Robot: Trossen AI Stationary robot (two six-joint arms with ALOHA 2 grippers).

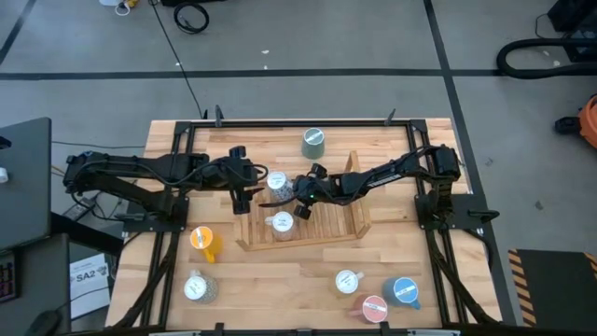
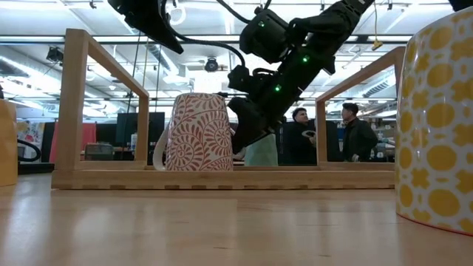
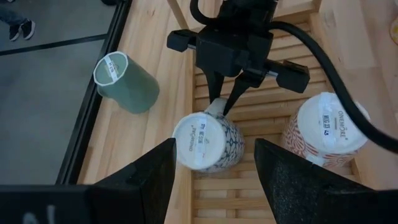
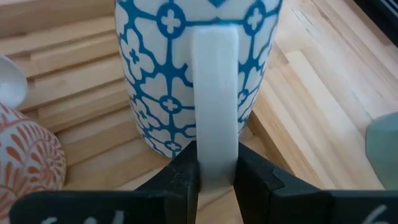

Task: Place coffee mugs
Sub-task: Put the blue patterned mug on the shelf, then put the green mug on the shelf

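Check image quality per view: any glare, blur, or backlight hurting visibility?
High view: even light, soft shadows, no glare. Low view: bright room behind leaves the right hand silhouetted; the yellow-patterned white mug at the picture's edge is close and soft. Right wrist view: the blue-patterned white ceramic mug is sharp, its handle pinched by the dark fingers. Left wrist view: clear, own fingers blurred.

Eight mugs (image 1: 278,183), all inverted.
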